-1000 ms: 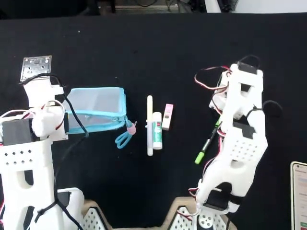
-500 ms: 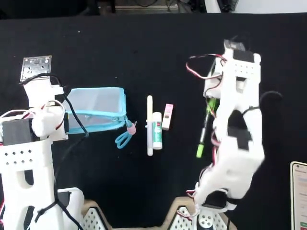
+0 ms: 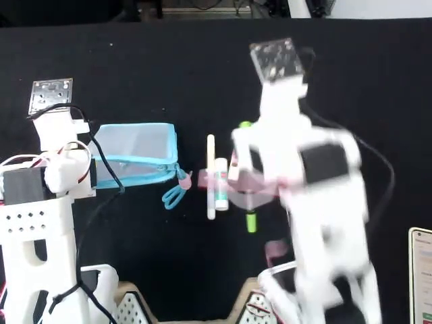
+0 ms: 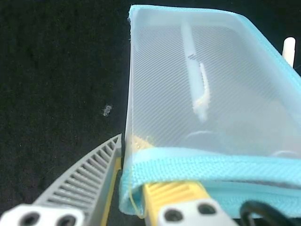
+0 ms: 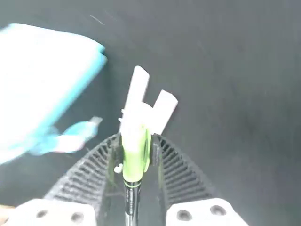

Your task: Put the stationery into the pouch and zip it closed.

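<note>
The right hand (image 5: 134,141) grips the green pen (image 5: 135,157). The pouch (image 3: 135,152) lies lengthwise across the table, past the loose stationery (image 3: 221,182) toward the left arm. The left hand (image 4: 127,143) pinches its far end.

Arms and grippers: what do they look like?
White shells on left arm and right arm, black servos, red and black cables, a speckled grey square plate each. The left gripper has a grey ribbed finger and yellow pad; the right gripper dark ribbed fingers.
</note>
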Tool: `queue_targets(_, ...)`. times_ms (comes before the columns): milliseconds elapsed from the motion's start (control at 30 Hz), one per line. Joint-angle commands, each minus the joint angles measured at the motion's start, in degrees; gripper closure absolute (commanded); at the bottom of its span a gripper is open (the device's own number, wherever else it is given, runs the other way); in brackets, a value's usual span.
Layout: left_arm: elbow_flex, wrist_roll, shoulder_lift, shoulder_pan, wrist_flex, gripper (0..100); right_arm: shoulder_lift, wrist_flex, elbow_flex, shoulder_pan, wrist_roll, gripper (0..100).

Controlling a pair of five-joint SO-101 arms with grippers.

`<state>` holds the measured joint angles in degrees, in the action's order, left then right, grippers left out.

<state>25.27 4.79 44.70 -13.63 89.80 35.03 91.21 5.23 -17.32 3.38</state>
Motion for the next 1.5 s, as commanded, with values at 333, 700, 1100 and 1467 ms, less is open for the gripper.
queue_targets(333,0.4,-0.8,-0.2,-0.2,0.4,97,32.3,-37.0,18.6,-27.2,-0.4,98.5)
queue_targets(700,1.4,-0.8,-0.2,-0.1,-0.1,97,47.0,-71.2,48.0,-34.7,-0.5,98.7)
queue_targets(1100,1.2,-0.8,-0.2,0.0,-0.1,97,48.2,-96.5,73.7,-34.6,-22.2,98.7)
queue_targets(1467,1.1,-0.8,-0.2,0.1,-0.1,97,48.2,-78.6,69.4,-34.7,-19.0,95.7)
